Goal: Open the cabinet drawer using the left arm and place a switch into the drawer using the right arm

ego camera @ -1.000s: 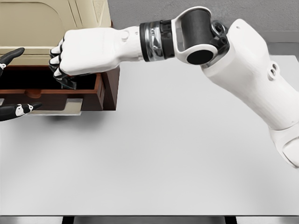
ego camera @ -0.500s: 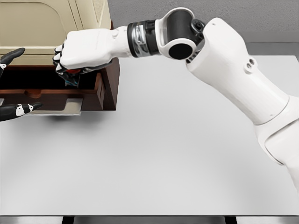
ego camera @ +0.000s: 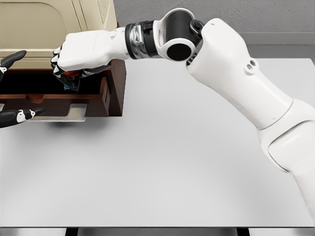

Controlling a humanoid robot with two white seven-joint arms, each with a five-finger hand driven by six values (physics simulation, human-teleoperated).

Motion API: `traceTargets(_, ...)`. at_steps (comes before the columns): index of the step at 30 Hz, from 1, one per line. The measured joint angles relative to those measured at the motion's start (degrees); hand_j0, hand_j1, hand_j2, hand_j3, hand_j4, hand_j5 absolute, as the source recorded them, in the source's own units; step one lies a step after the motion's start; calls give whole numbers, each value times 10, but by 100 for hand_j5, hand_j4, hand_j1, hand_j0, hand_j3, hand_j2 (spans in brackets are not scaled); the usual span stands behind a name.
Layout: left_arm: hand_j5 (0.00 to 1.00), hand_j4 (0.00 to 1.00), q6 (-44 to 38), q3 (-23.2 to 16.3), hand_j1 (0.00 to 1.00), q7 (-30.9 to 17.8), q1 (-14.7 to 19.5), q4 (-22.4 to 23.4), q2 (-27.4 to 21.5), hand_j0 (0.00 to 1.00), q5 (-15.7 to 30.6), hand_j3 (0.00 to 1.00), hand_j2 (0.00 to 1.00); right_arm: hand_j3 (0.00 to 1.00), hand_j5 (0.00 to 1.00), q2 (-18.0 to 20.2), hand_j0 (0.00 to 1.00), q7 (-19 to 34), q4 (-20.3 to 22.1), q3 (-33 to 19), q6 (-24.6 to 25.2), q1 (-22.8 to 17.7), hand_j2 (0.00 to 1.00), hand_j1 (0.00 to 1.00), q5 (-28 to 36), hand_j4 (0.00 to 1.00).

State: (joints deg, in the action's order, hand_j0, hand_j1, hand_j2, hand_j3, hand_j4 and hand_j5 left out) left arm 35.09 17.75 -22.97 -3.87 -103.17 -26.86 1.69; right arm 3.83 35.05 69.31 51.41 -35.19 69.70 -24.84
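Observation:
My right hand (ego camera: pixel 69 73) reaches across the table and hangs over the pulled-out dark wooden drawer (ego camera: pixel 93 103) of the cabinet (ego camera: pixel 59 24) at the upper left. Its fingers are curled around a small dark switch (ego camera: pixel 72 84) with a red part, which pokes out below the palm, above the drawer's inside. Of my left hand only two black fingertips (ego camera: pixel 22 115) show at the left edge, spread apart near the drawer's front, holding nothing.
The cabinet's beige top part fills the upper left corner. The white table (ego camera: pixel 187 162) stretches in front and to the right. My right arm (ego camera: pixel 231 73) spans the upper middle of the view.
The right hand with the switch has shifted slightly left and farther back over the drawer, and the arm has stretched out more. The left fingers have not moved.

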Motion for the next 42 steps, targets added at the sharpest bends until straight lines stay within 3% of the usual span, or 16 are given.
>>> traceTargets(24,100,100,0,-1,100,0,0,0,0,100,-1,100,100,35,35,-22,35,0,-55,-1,0,4,35,35,-11,35)
traceTargets(25,100,100,0,-1,100,0,0,0,0,100,-1,100,100,62,62,-22,62,0,-55,-1,0,4,62,62,-11,62)
traceTargets(26,100,100,0,-1,100,0,0,0,0,100,-1,100,100,100,100,-22,100,0,-56,-1,0,5,100,100,-12,100)
traceTargets(39,100,100,0,-1,100,0,0,0,0,100,-1,100,100,100,100,-20,100,0,-51,-2,0,5,100,100,-13,100)
traceTargets(40,100,100,0,-1,100,0,0,0,0,100,-1,100,100,100,100,-18,100,0,-46,-2,0,1,100,100,-13,100)
traceTargets(42,100,100,0,-1,100,0,0,0,0,100,-1,100,100,100,100,4,100,0,5,-1,0,-19,100,100,-11,100)
